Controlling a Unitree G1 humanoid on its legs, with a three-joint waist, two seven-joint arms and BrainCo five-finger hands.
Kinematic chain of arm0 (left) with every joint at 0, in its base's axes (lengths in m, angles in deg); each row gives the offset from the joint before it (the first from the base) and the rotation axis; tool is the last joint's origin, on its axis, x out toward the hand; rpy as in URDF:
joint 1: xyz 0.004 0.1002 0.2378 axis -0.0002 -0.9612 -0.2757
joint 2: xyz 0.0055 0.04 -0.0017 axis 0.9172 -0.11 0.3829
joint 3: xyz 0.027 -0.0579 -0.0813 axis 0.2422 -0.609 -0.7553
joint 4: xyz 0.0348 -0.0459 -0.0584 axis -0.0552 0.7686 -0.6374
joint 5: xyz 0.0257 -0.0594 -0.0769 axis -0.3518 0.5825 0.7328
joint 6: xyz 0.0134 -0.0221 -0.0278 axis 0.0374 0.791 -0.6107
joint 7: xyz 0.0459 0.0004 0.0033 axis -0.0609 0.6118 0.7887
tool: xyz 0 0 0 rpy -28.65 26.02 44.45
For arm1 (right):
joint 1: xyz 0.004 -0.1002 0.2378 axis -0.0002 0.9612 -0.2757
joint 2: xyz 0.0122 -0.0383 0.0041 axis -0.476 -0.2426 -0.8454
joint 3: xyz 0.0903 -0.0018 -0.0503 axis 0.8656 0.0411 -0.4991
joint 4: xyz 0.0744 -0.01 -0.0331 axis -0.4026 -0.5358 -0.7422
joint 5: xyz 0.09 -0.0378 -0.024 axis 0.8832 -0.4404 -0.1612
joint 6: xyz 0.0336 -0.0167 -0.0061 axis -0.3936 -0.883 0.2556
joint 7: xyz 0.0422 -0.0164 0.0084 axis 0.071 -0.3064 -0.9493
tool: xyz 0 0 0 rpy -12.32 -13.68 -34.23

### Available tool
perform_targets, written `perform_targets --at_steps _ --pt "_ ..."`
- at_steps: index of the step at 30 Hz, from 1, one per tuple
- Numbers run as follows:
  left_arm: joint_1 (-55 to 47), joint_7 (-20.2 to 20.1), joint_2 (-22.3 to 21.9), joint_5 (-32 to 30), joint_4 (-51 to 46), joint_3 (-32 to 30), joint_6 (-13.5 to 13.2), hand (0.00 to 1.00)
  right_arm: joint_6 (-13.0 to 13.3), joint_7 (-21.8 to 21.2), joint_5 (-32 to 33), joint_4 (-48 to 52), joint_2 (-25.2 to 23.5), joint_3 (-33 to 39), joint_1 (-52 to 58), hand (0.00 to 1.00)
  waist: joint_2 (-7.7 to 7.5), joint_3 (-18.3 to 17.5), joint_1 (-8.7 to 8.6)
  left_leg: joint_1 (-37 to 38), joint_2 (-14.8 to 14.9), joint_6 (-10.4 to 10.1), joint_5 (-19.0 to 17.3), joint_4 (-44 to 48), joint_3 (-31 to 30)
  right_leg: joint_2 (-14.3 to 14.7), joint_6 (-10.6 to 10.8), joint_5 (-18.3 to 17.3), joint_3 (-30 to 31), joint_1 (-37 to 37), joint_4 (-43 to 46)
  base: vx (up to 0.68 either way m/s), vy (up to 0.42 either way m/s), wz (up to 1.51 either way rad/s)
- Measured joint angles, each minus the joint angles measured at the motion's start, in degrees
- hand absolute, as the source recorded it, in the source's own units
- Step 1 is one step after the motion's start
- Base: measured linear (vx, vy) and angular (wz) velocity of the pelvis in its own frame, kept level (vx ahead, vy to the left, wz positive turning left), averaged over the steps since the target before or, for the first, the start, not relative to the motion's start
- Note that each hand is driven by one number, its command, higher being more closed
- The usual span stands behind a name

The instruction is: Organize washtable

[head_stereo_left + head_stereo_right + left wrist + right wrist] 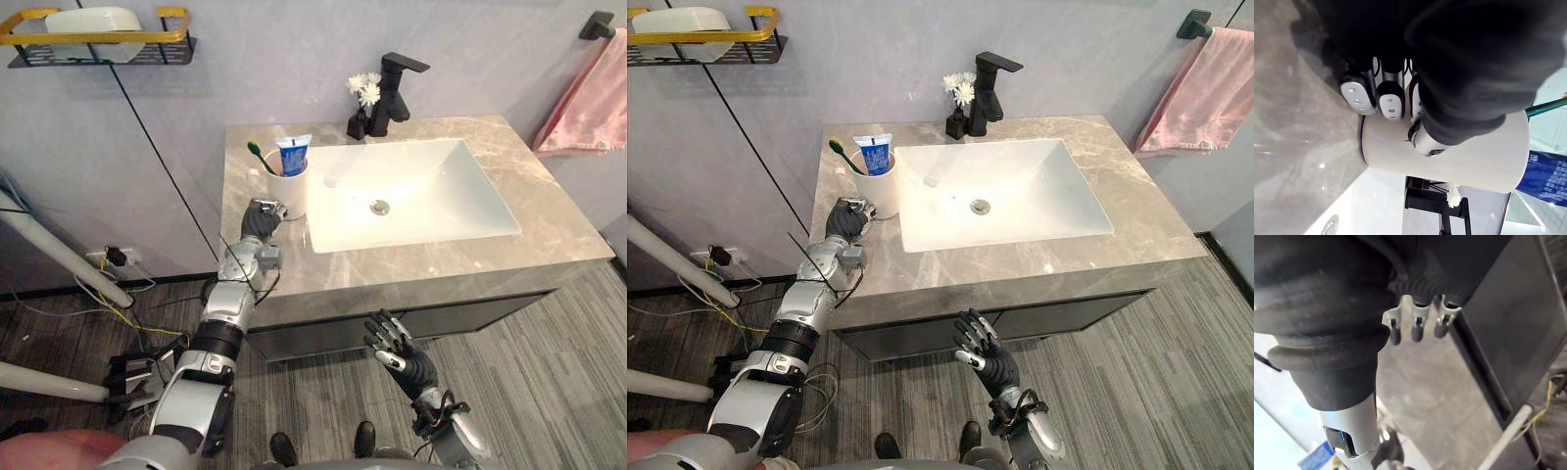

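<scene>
Touching the white cylindrical cup (294, 192) at the grey marble counter's (549, 217) left, my left hand (261, 220) is closed; right hand (400, 354) fingers spread wide.

Basin (431, 191) sat sunk in counter (549, 220). Faucet (397, 93) stood behind basin, flower vase (361, 108) just left of it. Cup (291, 189) was on counter left of basin, toothbrush (261, 157) and toothpaste tube (293, 155) in it. Left hand (261, 221) was against cup's near side. Right hand (397, 352) was below counter's front edge. Shelf (98, 49) was on wall far left, towel (593, 103) far right.
</scene>
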Motion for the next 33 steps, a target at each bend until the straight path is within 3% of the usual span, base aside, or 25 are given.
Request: perform_targets --at_steps 9,18,33 --pt "-7.8 -2.9 -1.7 0.1 -8.5 5.8 -0.3 1.00 0.0 0.5 0.0 -0.1 -0.7 0.1 -1.5 0.00 0.13 -0.1 0.47 0.5 -0.2 0.0 0.1 0.0 -1.3 -0.2 0.0 0.0 -1.3 0.8 0.0 -0.01 0.007 0.08" --pt "-11.3 -6.6 -2.8 0.0 -10.8 11.3 0.4 1.00 -0.2 1.3 0.1 -0.7 -0.6 0.3 -2.5 0.00 2.10 -1.3 1.33 0.9 -0.4 0.1 0.1 0.0 -2.2 -0.4 0.2 -0.2 -2.3 1.7 0.0 0.00 0.006 0.04" --pt "-11.1 -7.2 -3.7 -1.3 -12.2 14.3 0.8 1.00 -1.0 1.4 0.2 -2.6 -0.7 0.4 -2.0 0.00 2.18 -2.2 -0.05 1.2 -0.4 0.1 0.1 0.0 -1.6 -0.4 0.2 -0.2 -1.7 1.7 0.0 0.00 0.001 -0.02"
